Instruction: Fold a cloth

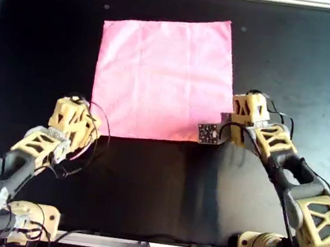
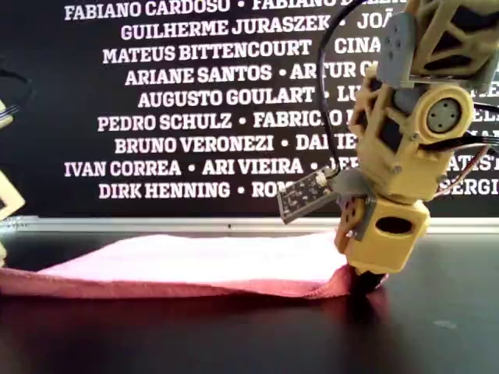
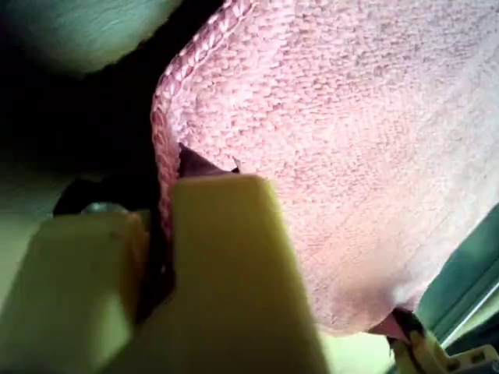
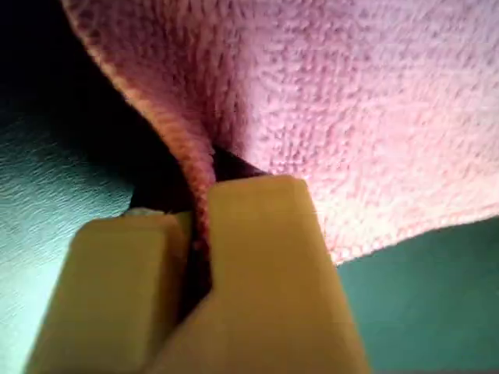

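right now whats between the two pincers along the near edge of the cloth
Only the cloth itself: its near hem runs unbroken from the left pincer to the right pincer, with nothing on it, as the overhead view shows.

Knitted cloth, plastic claws
Pink cloth point(image 1: 163, 77) matt, looped weave; tan claw point(image 4: 199, 234) smooth plastic; black worktop point(image 1: 42, 40) faintly glossy.

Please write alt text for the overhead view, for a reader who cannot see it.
A pink square cloth lies flat on a black table, and two yellow robot arms pinch its near corners: the left gripper at the cloth's lower left corner, the right gripper at the lower right.
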### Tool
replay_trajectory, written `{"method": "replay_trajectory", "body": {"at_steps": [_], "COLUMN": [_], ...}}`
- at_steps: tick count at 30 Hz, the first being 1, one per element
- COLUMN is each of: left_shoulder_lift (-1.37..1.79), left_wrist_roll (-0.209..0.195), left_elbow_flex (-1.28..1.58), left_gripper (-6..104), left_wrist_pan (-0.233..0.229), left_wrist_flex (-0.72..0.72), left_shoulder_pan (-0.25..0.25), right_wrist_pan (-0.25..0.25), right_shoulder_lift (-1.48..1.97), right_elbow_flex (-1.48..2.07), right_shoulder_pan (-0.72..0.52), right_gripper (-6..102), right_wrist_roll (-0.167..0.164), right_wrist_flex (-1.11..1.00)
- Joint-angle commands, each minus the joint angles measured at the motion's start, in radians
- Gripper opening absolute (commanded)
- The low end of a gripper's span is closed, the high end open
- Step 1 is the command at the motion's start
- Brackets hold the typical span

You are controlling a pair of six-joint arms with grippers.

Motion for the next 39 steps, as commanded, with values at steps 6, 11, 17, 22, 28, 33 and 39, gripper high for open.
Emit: {"method": "replay_trajectory", "body": {"at_steps": [6, 11, 17, 22, 28, 33, 39], "left_shoulder_lift": [0.069, 0.069, 0.069, 0.074, 0.055, 0.051, -0.008], "left_wrist_roll": [0.006, 0.006, 0.006, 0.006, 0.006, 0.006, 0.006], "left_elbow_flex": [0.011, 0.000, -0.003, -0.008, -0.155, -0.316, -0.454], "left_gripper": [-1, -1, -1, -1, -1, -1, -1], "left_wrist_pan": [-0.012, -0.012, -0.006, -0.011, -0.014, -0.014, -0.014], "left_wrist_flex": [0.000, -0.002, -0.002, -0.002, -0.012, -0.012, -0.017], "left_shoulder_pan": [-0.018, -0.012, -0.020, -0.020, -0.006, -0.006, -0.005], "right_wrist_pan": [-0.005, -0.003, 0.008, 0.009, 0.012, 0.012, 0.012], "right_shoulder_lift": [0.110, 0.264, 0.342, 0.350, 0.339, 0.313, 0.207], "right_elbow_flex": [0.106, 0.233, 0.279, 0.249, 0.120, -0.026, -0.202], "right_shoulder_pan": [0.000, 0.003, 0.003, 0.003, -0.021, -0.026, -0.028], "right_gripper": [-2, -2, -2, -2, -2, -2, -2], "right_wrist_roll": [0.003, 0.003, 0.003, 0.006, 0.003, 0.003, 0.003], "right_wrist_flex": [-0.012, -0.012, -0.012, -0.025, -0.031, -0.031, -0.031]}}
